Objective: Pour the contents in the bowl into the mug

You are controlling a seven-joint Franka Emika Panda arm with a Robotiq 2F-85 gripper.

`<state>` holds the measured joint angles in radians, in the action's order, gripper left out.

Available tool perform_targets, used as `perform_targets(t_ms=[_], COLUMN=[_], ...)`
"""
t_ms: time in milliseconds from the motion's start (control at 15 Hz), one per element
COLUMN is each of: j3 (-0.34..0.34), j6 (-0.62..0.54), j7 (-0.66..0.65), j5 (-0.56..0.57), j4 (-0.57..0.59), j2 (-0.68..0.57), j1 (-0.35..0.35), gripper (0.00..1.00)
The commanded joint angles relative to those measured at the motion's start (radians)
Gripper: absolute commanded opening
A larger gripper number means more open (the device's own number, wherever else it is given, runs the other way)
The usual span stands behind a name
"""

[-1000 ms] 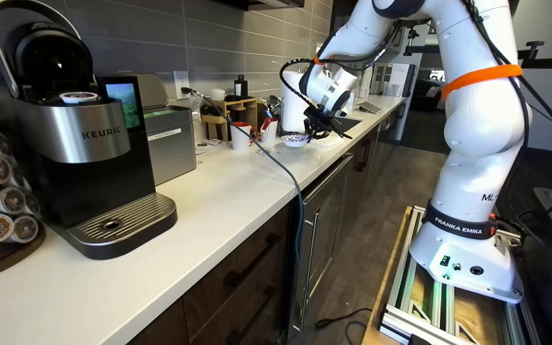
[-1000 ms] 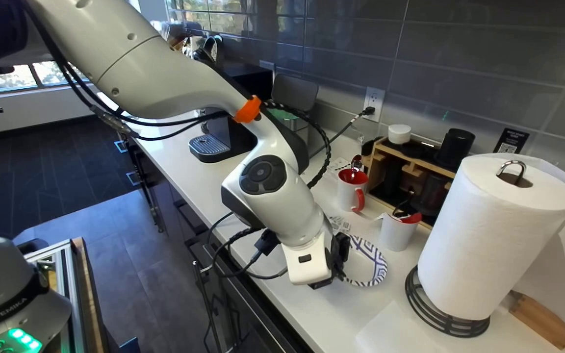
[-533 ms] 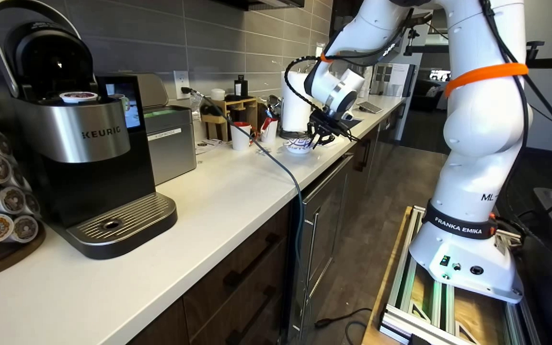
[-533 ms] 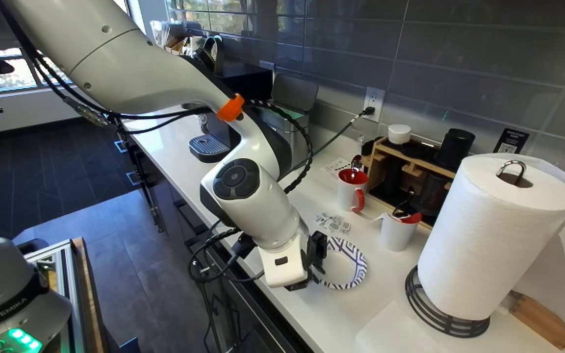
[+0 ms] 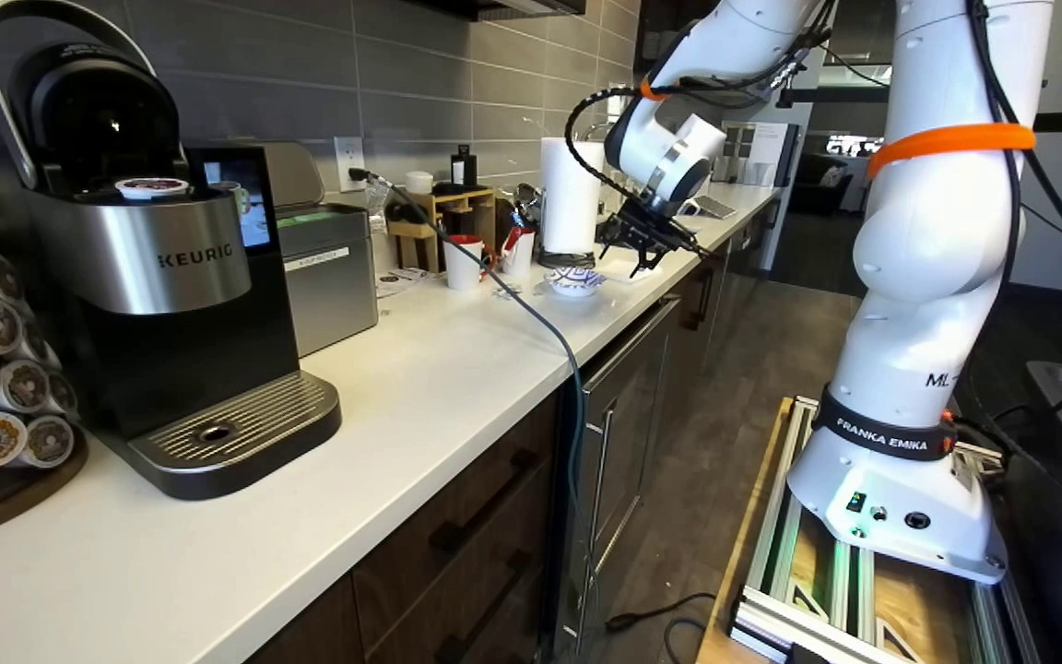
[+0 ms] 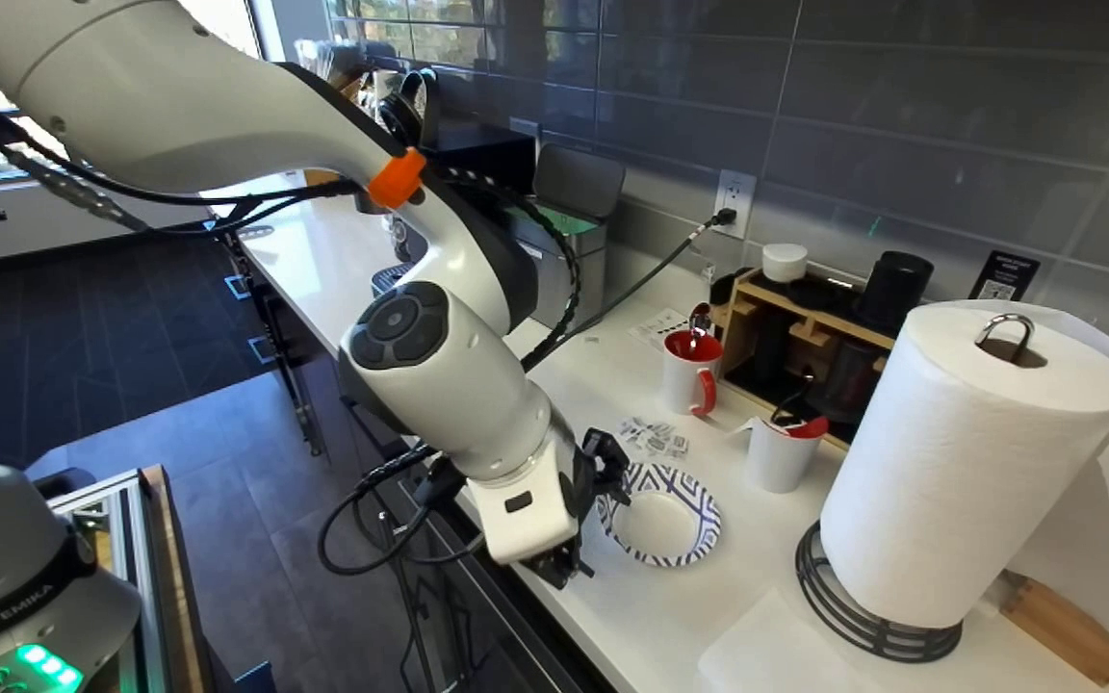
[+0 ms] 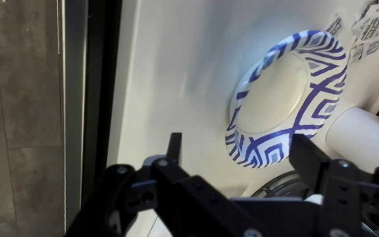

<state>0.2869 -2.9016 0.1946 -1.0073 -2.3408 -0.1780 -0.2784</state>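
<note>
Bowl point(image 6: 660, 525) after its release, as seen from where I stood. It sat upright on the counter point(image 6: 651, 606), near a white mug point(image 6: 778, 457) and farther from a red-handled mug point(image 6: 683, 380). A second earlier the claw point(image 7: 240, 149) had pinched its rim; now the jaws stood spread wide, pinching nothing, and the claw had drawn up and away toward the counter's front edge. The inside of the bowl looked bare, with no contents to be made out. The letting-go suggested that the pour was probably over and that only backing clear remained. Which mug had been meant, and whether either had received anything, could not be told from there.
</note>
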Motion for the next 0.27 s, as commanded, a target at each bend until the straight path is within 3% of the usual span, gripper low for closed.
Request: perform_targets(t_ms=[0, 133, 200], j3=[0.013, 0.006, 0.015], j6=[-0.046, -0.068, -0.049], j7=[0.185, 0.327, 0.215], j5=[0.045, -0.009, 0.017], j4=[-0.149, -0.201, -0.106], j2=[0.183, 0.28, 0.148], j1=[-0.006, -0.005, -0.002], gripper=[1.0, 1.0, 1.0])
